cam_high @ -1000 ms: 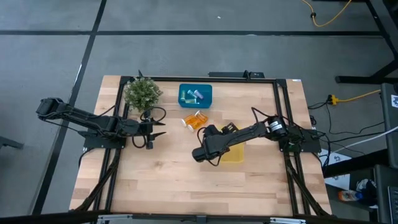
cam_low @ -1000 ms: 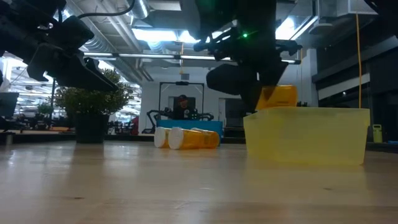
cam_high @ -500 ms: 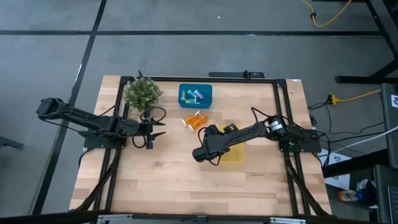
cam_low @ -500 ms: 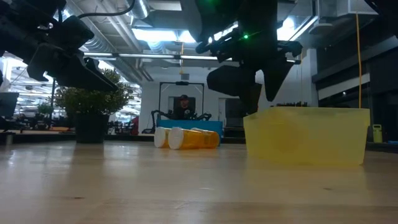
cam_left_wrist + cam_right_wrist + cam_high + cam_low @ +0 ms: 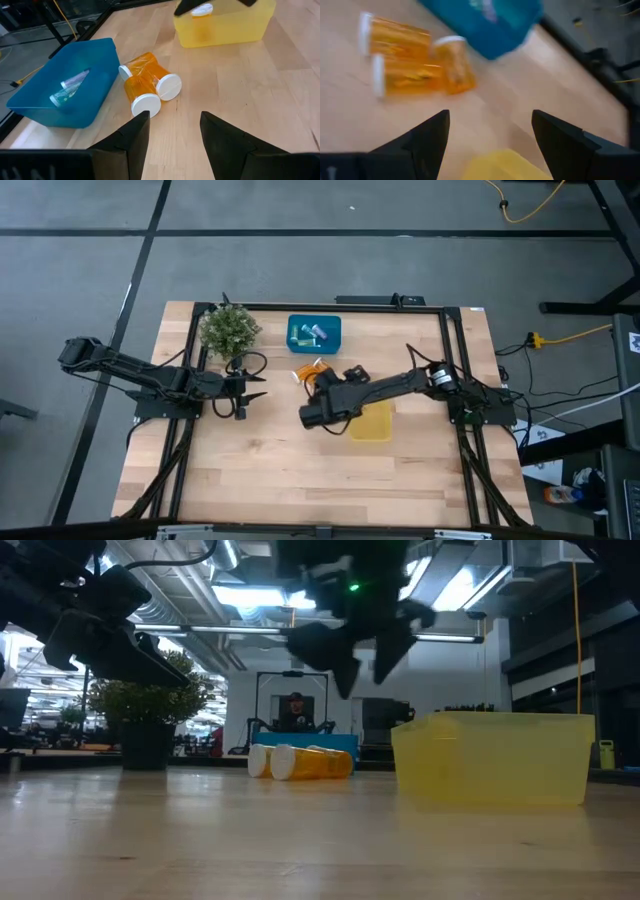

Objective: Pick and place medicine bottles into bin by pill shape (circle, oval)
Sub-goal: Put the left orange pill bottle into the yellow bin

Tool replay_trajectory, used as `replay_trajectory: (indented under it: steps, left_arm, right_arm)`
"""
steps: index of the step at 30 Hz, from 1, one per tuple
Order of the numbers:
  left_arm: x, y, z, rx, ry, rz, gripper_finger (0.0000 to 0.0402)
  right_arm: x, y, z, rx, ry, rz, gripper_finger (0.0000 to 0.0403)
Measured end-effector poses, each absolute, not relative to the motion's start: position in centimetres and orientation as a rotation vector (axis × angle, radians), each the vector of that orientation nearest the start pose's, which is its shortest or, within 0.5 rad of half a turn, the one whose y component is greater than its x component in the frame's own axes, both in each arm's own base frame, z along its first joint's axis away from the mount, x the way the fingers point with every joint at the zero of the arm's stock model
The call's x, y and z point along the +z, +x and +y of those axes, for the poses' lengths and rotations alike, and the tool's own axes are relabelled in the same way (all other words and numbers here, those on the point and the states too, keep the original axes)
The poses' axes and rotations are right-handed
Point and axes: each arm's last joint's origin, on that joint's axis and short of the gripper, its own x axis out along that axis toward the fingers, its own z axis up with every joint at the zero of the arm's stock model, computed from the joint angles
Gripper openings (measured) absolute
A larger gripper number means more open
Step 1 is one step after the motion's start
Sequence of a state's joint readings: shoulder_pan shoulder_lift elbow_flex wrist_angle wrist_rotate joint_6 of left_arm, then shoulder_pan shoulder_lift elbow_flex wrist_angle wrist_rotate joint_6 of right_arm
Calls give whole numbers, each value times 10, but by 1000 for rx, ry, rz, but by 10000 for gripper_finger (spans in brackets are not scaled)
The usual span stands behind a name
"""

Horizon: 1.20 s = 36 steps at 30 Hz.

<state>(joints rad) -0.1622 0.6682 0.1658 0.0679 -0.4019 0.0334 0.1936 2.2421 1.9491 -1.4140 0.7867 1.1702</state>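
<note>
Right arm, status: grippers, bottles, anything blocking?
Right gripper open, empty, above the table near three orange bottles. Left gripper open, idle by the plant. One bottle in the yellow bin. Nothing blocking.

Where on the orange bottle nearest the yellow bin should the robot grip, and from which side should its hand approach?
Probably across the middle of its orange barrel, from straight above. That orange bottle lies on its side beside another bottle, so a level approach looks blocked. The open right hand is near; its fingers would have to straddle the barrel, clear of the white cap.
</note>
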Motion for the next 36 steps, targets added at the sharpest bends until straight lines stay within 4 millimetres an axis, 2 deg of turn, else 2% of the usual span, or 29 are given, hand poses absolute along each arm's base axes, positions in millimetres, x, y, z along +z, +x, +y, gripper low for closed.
replay_trajectory:
  steps: [5,8,13,17,20,32,36]
  left_arm:
    - [162,142,-12,230,152,422,169]
    - [162,142,-12,229,151,422,169]
    - [162,142,-12,230,151,422,169]
    - [162,142,-12,230,151,422,169]
    - [162,142,-12,230,151,422,169]
    - [162,142,-12,230,150,422,169]
    - [162,142,-12,230,150,422,169]
  right_arm:
    - [203,444,39,-942,240,1068,284]
    - [202,456,26,-739,221,1123,284]
    - [202,461,5,-419,78,1240,284]
    - [202,461,-10,-274,-132,1291,284]
    - [202,461,-17,-207,-247,1311,284]
    - [202,462,-33,-124,-203,1303,284]
    - [191,464,-41,-117,-212,1325,284]
